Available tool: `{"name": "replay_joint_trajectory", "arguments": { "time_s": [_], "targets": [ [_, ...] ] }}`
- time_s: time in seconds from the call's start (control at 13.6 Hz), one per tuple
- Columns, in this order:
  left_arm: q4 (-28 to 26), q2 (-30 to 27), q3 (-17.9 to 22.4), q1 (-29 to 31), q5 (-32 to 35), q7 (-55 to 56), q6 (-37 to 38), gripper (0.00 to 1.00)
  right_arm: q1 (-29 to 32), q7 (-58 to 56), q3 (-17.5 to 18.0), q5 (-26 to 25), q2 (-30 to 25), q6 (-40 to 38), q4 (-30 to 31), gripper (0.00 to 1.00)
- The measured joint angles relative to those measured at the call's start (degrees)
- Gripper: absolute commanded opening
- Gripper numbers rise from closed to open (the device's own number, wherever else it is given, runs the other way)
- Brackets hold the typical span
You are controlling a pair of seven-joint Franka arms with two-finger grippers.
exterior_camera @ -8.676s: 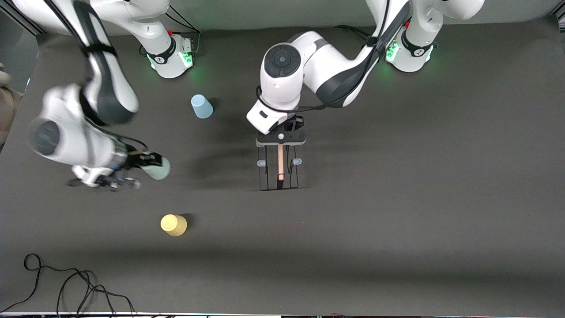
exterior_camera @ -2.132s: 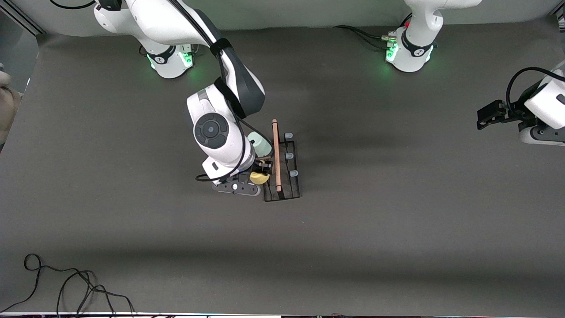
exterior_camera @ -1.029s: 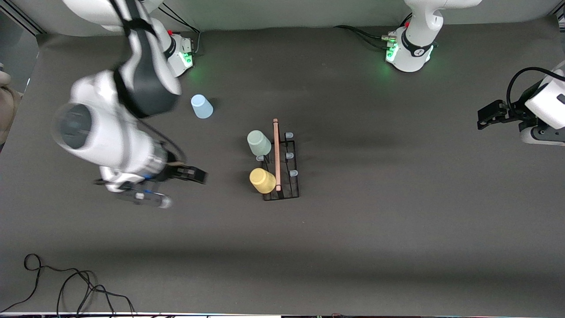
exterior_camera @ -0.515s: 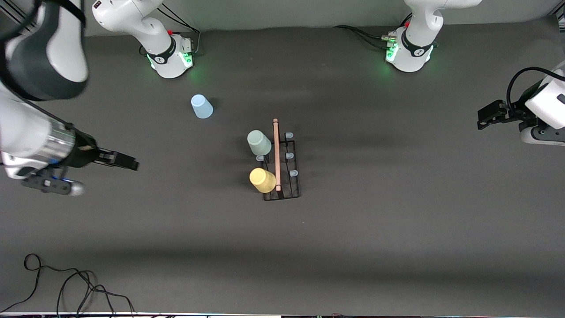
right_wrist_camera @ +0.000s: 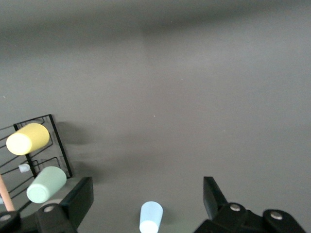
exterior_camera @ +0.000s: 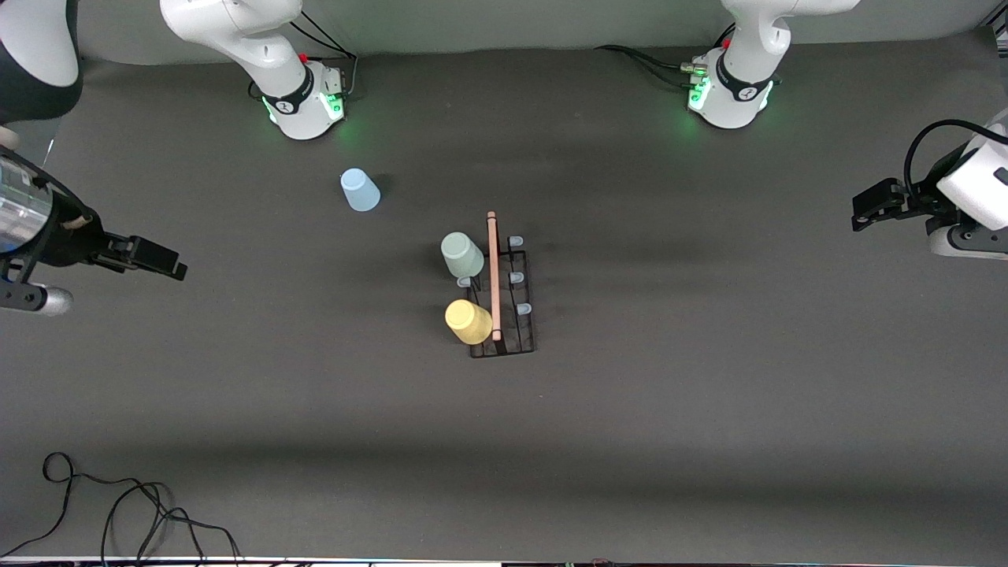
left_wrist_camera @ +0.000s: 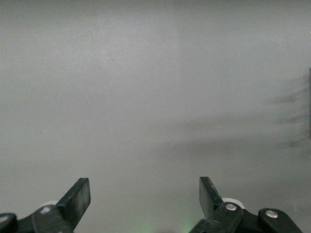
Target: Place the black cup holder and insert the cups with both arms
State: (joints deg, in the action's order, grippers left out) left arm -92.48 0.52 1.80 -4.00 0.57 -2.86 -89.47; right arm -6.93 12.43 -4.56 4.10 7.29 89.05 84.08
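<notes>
At mid-table the black cup holder stands, its yellow cup on the nearest peg and the mint green cup on one farther up the same side. Farther off, toward the right arm's base, sits the light blue cup, inverted; approach it squarely. The right gripper hangs released over the table's edge; the left gripper waits, spread empty.

A dark grey mat covers the table; a black cable lies in loose loops at its edge nearest the front camera, toward the right arm's end. A pale grey wall rises along the mat's farthest edge.
</notes>
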Motion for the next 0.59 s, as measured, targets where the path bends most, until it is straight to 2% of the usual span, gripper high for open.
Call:
{"name": "replay_joint_trajectory", "arguments": {
  "time_s": [0.15, 0.22, 0.37, 0.59],
  "targets": [
    [0.0, 0.0, 0.0, 0.0, 0.0, 0.0, 0.0, 1.0, 9.36, 0.0, 10.65, -1.04, -3.14, 1.6, 4.56, 1.0],
    [0.0, 0.0, 0.0, 0.01, 0.0, 0.0, -0.01, 1.0, 12.18, 0.0, 13.96, -1.15, -4.64, 2.83, 7.09, 1.0],
    [0.0, 0.0, 0.0, 0.01, 0.0, 0.0, -0.01, 1.0, 13.49, 0.0, 16.04, -1.26, -6.62, 3.75, 10.13, 1.0],
    [0.0, 0.0, 0.0, 0.01, 0.0, 0.0, -0.01, 1.0, 13.49, 0.0, 16.55, -1.3, -8.94, 3.86, 12.59, 1.0]
  ]
}}
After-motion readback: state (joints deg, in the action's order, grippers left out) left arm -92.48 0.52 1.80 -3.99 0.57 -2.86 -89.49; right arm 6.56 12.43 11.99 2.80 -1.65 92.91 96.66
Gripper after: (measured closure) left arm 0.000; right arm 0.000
